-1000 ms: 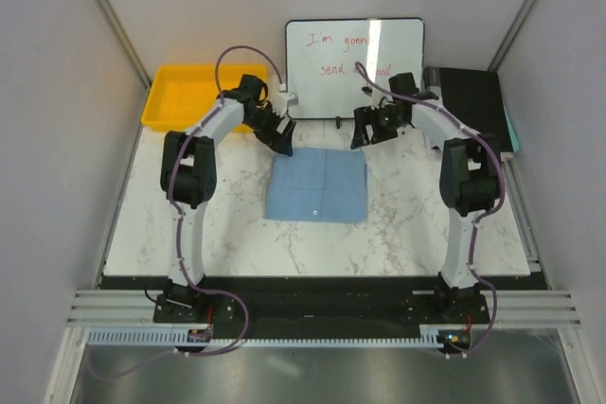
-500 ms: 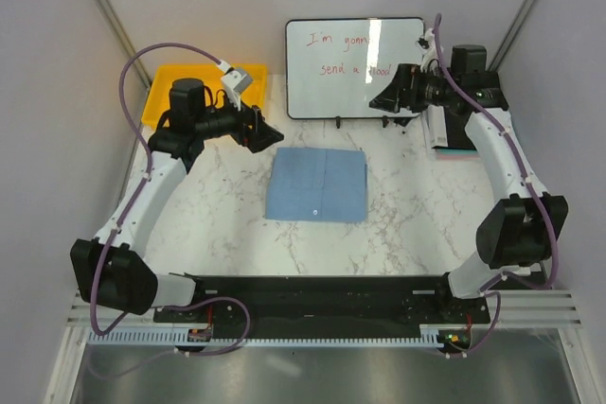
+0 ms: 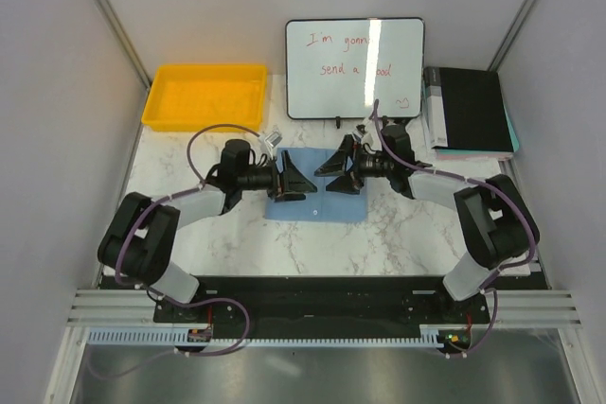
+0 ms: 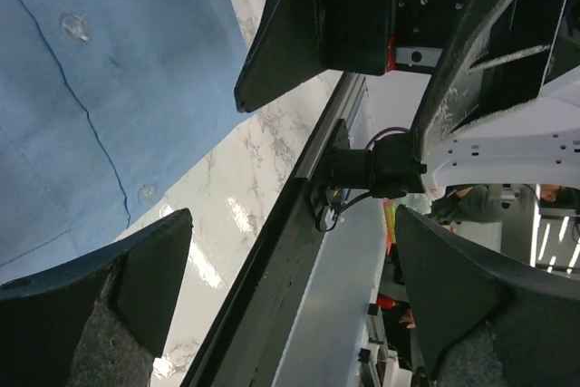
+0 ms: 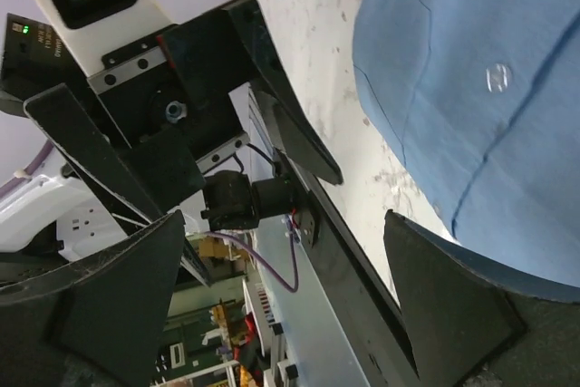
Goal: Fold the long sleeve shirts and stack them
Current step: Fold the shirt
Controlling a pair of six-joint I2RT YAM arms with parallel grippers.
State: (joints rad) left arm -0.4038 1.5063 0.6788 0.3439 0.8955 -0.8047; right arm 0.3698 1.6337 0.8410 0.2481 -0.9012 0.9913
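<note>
Both arms have moved inward from 9 and 3 o'clock. Left gripper [image 3: 299, 177] and right gripper [image 3: 334, 173], jaws spread, face each other over the folded shirt [image 3: 317, 207] at the centre of the table [image 3: 426, 224], apparently poised to grip it.

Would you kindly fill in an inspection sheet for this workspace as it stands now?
Surface: white marbled table, no spills seen.
Job's things: one light blue shirt, folded into a rectangle, lying flat mid-table, buttons showing.
Clutter: yellow tray far left; whiteboard with red writing at the back; black folder far right.
Grippers: left claw and right claw open, facing each other over the shirt, holding nothing.
Cables: purple cable looped along each arm.
Surroundings: plain grey walls.
</note>
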